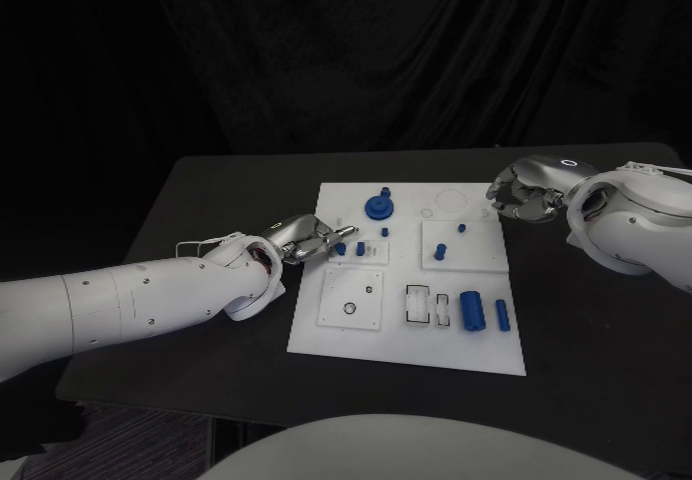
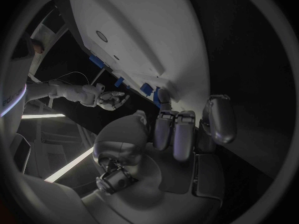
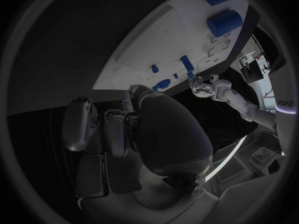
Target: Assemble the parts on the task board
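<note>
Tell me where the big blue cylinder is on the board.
In the head view the big blue cylinder lies near the board's front right corner, between a white slot block and a thinner blue peg.

White rounded arm shells, silver hands (image 1: 299,238), seemingly a thin cable at the left wrist.

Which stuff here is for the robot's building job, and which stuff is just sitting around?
For the job:
- white task board
- blue parts on it, such as the big cylinder and the round knob piece
- left hand, at the board's edge by a small blue part
- right hand, beside the board

Just there:
- black table
- dark curtain behind
</note>
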